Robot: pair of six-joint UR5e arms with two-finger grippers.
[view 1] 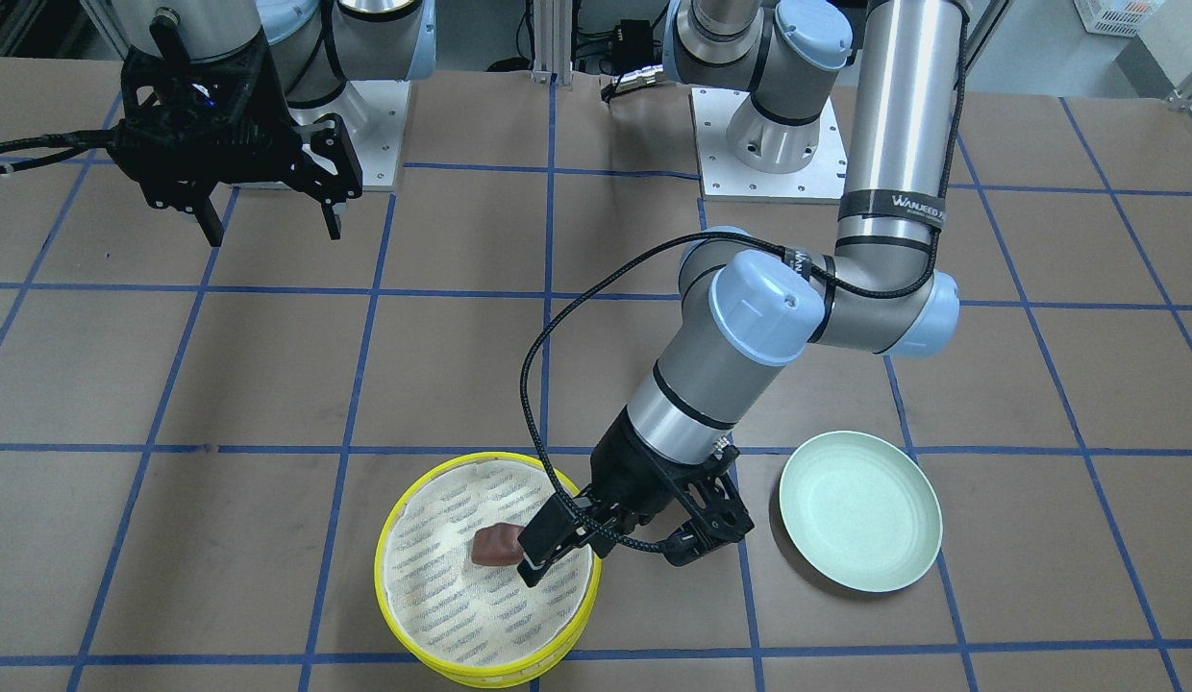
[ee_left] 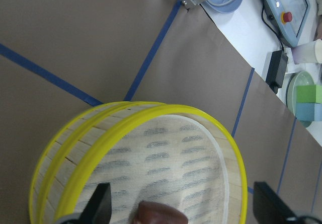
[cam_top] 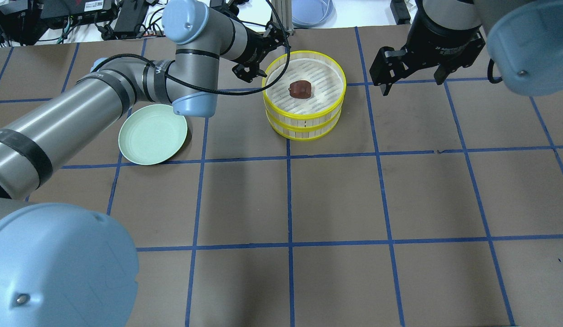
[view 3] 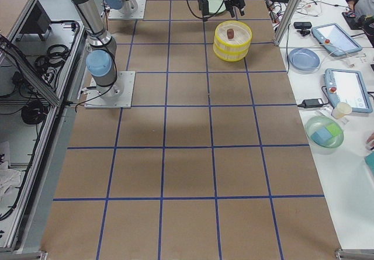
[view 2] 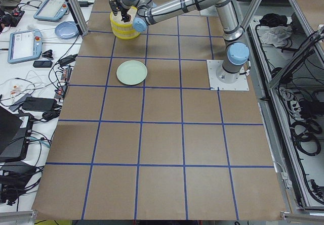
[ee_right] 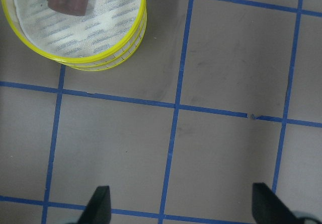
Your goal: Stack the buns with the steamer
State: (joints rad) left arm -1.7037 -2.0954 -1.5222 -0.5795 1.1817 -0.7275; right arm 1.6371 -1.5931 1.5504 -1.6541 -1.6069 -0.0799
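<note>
Starting at the overhead view's left, the pale green plate (cam_top: 152, 134) is smooth, shallow and round, well apart from the action. Next, the left gripper (ee_left: 183, 203) hovers over the steamer (cam_top: 304, 120) with its fingers spread wide, gripping nothing. A careless swing could catch a finger on the yellow rim and shift the two light, slatted tiers. It could also nudge the soft, rounded reddish-brown bun (cam_top: 300, 89), which lies on the top tier's printed, cloth-like liner. Rightmost, the right gripper (ee_right: 182, 204) hangs wide open above the matte brown table (cam_top: 336, 195). No cream bun shows in any view.
</note>
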